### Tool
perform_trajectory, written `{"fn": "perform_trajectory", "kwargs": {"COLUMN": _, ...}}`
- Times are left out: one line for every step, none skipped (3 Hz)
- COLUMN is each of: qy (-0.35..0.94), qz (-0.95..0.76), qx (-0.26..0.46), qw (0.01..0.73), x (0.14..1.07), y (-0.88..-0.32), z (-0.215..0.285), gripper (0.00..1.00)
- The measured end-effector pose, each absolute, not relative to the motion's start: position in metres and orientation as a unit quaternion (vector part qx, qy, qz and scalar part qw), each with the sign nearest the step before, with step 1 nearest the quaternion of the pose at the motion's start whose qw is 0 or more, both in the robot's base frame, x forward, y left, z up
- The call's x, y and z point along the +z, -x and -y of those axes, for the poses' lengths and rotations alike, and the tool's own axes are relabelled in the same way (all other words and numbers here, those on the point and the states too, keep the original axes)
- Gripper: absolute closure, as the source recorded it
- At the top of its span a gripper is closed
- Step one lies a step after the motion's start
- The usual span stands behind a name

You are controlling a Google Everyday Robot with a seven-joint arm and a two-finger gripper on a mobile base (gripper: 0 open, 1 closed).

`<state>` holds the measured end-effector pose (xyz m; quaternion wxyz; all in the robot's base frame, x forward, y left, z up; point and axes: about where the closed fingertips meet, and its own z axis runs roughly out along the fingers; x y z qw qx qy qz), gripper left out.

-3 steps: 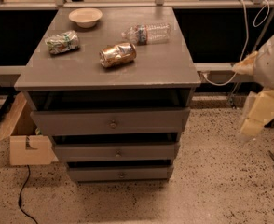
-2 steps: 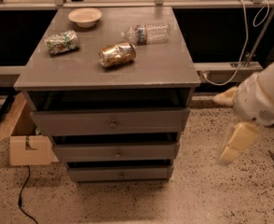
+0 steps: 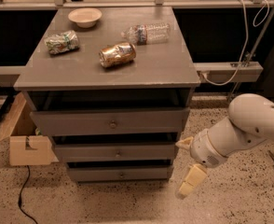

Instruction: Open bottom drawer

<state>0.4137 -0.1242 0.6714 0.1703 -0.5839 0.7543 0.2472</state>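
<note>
The bottom drawer [image 3: 95, 174] is the lowest of three grey drawers in the cabinet. Its flat front looks shut, with a tiny round knob [image 3: 122, 174] at its centre. My gripper [image 3: 181, 167] hangs at the cabinet's lower right corner, level with the middle and bottom drawers. Its two cream fingers [image 3: 191, 181] are spread apart and hold nothing. It is right of the knob and touches no drawer.
The middle drawer [image 3: 81, 152] and top drawer [image 3: 71, 122] sit above. On the cabinet top [image 3: 165, 69] lie a white bowl [image 3: 85, 17], a crushed bag [image 3: 61, 42], a can [image 3: 117, 54] and a plastic bottle [image 3: 145, 33]. A cardboard box [image 3: 30, 148] stands at the left on the speckled floor.
My arm has swung left and down from the far right towards the cabinet's lower right corner. The drawers and the things on top have not moved.
</note>
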Motion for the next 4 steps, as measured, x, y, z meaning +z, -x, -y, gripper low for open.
{"fn": "perform_trajectory", "kwargs": {"qy": 0.584, "qz": -0.754, "qx": 0.247, "qw": 0.17, "x": 0.671, "y": -0.414, "z": 0.124, "gripper": 0.0}}
{"fn": "perform_trajectory", "kwargs": {"qy": 0.575, "qz": -0.756, "qx": 0.262, "qw": 0.174, "x": 0.644, "y": -0.419, "z": 0.129, "gripper": 0.0}}
{"fn": "perform_trajectory", "kwargs": {"qy": 0.577, "qz": -0.741, "qx": 0.29, "qw": 0.184, "x": 0.568, "y": -0.429, "z": 0.129, "gripper": 0.0}}
{"fn": "perform_trajectory", "kwargs": {"qy": 0.577, "qz": -0.741, "qx": 0.29, "qw": 0.184, "x": 0.568, "y": -0.429, "z": 0.129, "gripper": 0.0}}
